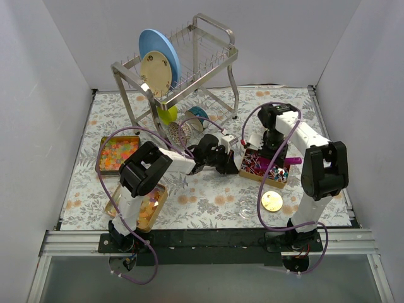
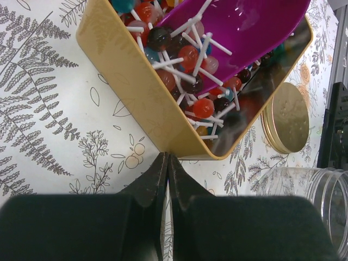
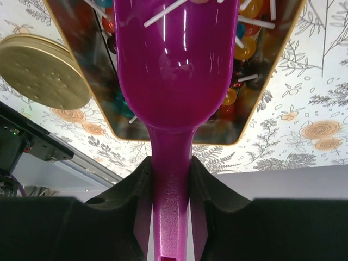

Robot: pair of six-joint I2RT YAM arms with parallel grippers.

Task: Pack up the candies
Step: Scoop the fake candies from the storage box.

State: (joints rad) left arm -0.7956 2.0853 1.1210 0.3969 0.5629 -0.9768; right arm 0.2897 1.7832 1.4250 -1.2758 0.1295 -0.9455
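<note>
Right gripper (image 3: pixel 170 166) fingers fill the near edge of their wrist view, clamped tight on the handle of the scoop (image 3: pixel 174 70), whose bowl reaches forward into the tray (image 2: pixel 125 76) of candies (image 2: pixel 185 60). A few sticks lie across the bowl, but I see no real load in it. Left gripper (image 2: pixel 167 160) is pinched fully closed on nothing, its tips just short of the tray's near corner. Ahead and to its right sit the lid (image 2: pixel 285 117) and the jar (image 2: pixel 304 196), which looks empty. Back by the left arm's base, a gummy tray (image 1: pixel 117 153) and a yellow tray (image 1: pixel 151 208) appear full. My read: packing has barely begun, with scooping, filling and lidding all left
</note>
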